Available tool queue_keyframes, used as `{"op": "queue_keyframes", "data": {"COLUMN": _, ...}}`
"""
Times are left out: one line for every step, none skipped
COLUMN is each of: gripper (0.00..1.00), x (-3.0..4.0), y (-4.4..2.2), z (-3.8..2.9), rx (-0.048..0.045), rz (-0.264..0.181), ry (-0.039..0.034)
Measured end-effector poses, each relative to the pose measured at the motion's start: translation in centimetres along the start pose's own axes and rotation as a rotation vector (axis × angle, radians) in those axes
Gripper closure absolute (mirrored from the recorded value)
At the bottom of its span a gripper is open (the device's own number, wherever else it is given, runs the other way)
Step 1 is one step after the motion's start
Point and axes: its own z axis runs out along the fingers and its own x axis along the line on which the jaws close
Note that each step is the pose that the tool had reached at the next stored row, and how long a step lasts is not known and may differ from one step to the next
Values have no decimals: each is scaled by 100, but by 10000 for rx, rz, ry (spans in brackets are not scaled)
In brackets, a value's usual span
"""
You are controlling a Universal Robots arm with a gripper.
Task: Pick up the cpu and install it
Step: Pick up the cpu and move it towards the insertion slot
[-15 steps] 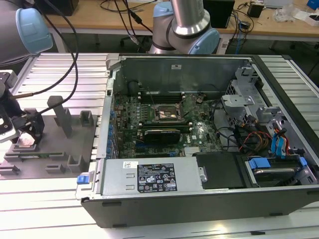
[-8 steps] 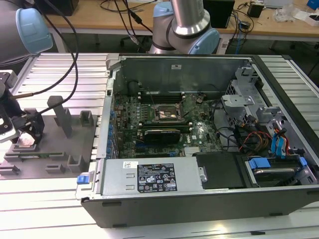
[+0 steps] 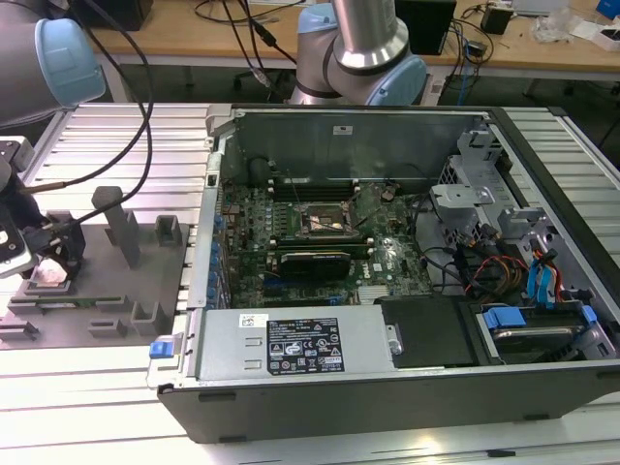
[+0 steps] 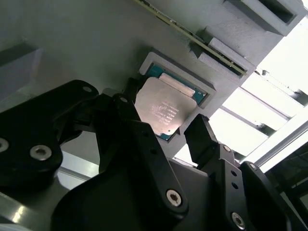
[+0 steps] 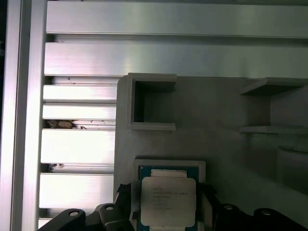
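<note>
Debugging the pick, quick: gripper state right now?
Gripper: open, straddling the cpu, which lies in its grey fixture pocket.

Faint print on the cpu (image 5: 168, 200) and the power-supply label (image 3: 303, 358) — none seemingly legible.

First wrist view: cpu (image 5: 168, 199) lower edge cut off. Second wrist view: tool (image 4: 161, 111) hides 1 cpu corner.

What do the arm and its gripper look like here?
The arm has silver-grey tubes and rounded pale blue joint caps, with black cables running towards its wrist. The gripper is matt black, built of jointed links with silver screw heads.
</note>
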Motion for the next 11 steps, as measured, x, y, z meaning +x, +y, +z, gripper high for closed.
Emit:
{"op": "queue_keyframes", "data": {"gripper": 34, "x": 0, "y": 0, "z": 0, "rx": 0, "rz": 0, "ry": 1}}
{"op": "queue_keyframes", "data": {"gripper": 34, "x": -2, "y": 0, "z": 0, "rx": 0, "rz": 0, "ry": 0}}
{"op": "queue_keyframes", "data": {"gripper": 34, "x": -5, "y": 0, "z": 0, "rx": -1, "rz": -1, "ry": -1}}
{"op": "queue_keyframes", "data": {"gripper": 34, "x": -7, "y": 0, "z": 0, "rx": -1, "rz": -1, "ry": 0}}
{"op": "queue_keyframes", "data": {"gripper": 34, "x": -11, "y": 0, "z": 0, "rx": -1, "rz": 0, "ry": 0}}
{"op": "queue_keyframes", "data": {"gripper": 34, "x": -15, "y": 0, "z": 0, "rx": -1, "rz": -1, "ry": -1}}
{"op": "queue_keyframes", "data": {"gripper": 34, "x": -16, "y": 0, "z": 0, "rx": 0, "rz": 0, "ry": 0}}
{"op": "queue_keyframes", "data": {"gripper": 34, "x": -16, "y": 0, "z": 0, "rx": 0, "rz": 0, "ry": 0}}
{"op": "queue_keyframes", "data": {"gripper": 34, "x": -16, "y": 0, "z": 0, "rx": 0, "rz": 0, "ry": 1}}
{"op": "queue_keyframes", "data": {"gripper": 34, "x": -17, "y": 0, "z": 0, "rx": 0, "rz": 0, "ry": 0}}
{"op": "queue_keyframes", "data": {"gripper": 34, "x": -17, "y": 0, "z": 0, "rx": -1, "rz": 0, "ry": 0}}
